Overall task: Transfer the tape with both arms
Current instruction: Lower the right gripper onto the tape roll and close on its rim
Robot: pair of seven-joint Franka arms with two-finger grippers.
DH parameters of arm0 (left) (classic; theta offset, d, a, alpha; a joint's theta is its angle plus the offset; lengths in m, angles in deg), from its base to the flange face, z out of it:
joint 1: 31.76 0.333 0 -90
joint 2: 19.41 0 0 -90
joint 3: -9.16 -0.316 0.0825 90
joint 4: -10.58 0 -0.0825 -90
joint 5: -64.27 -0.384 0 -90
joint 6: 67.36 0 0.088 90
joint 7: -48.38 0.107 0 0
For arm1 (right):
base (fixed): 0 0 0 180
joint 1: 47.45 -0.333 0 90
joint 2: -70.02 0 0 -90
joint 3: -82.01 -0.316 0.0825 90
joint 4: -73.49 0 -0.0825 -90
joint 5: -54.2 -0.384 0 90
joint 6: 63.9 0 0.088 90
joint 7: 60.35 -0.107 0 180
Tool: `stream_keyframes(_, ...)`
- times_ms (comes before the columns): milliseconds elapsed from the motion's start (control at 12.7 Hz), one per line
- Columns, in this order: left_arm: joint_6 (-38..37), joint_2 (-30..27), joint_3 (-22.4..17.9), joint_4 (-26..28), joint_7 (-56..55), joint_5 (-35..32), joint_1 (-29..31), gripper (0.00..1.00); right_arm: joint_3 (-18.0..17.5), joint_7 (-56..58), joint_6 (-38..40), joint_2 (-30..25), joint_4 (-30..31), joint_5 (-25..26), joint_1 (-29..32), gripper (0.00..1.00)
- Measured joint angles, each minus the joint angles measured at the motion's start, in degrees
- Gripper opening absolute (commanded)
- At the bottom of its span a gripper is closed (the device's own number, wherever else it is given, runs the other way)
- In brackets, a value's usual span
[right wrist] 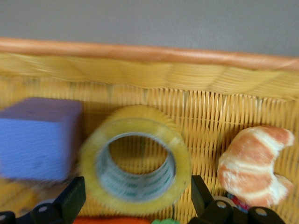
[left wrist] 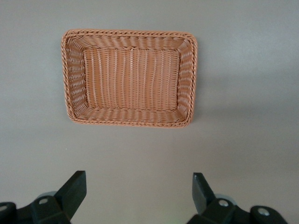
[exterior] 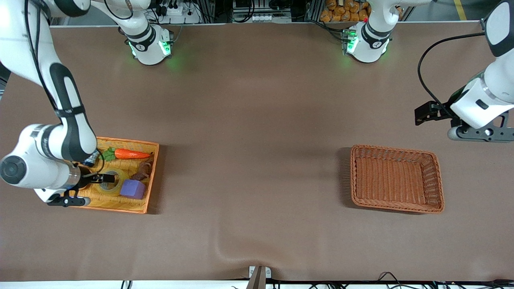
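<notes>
Right jaws [right wrist: 135, 198] gape wide around the tape [right wrist: 135, 165], seemingly not touching; left jaws [left wrist: 139, 193] wide, empty

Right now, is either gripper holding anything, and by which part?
Nothing is held. The right gripper is open in the yellow basket, its fingers either side of the tape, not closed on it. The left gripper waits open over bare table.

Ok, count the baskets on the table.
2. The yellow basket sits at the right arm's end, holding the tape, a cube, a carrot and a croissant. The brown basket sits at the left arm's end.
</notes>
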Motion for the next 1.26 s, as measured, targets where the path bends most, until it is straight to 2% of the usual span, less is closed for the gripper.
stream_keyframes(394, 0.0, 0.4, 0.0, 0.0, -0.1, 0.0, -0.2, 1.0, 0.0, 1.2, -1.4, 2.0, -0.3, 0.1, 1.5, 1.0)
stream_keyframes(473, 0.0, 0.4, 0.0, 0.0, -0.1, 0.0, -0.3, 1.0, 0.0, 1.3, -1.4, 2.3, -0.3, 0.1, 1.5, 0.89)
stream_keyframes(630, 0.0, 0.4, 0.0, 0.0, -0.1, 0.0, -0.3, 1.0, 0.0, 1.8, -1.4, 3.1, -0.3, 0.1, 1.5, 0.06)
stream_keyframes(709, 0.0, 0.4, 0.0, 0.0, -0.1, 0.0, -0.3, 1.0, 0.0, 2.6, -1.4, 3.2, -0.3, 0.1, 1.5, 0.0)
stream_keyframes(1261, 0.1, 0.4, 0.0, 0.0, -0.1, 0.0, -0.3, 1.0, 0.1, 3.8, -1.8, 3.2, -0.7, 0.3, 1.6, 0.0)
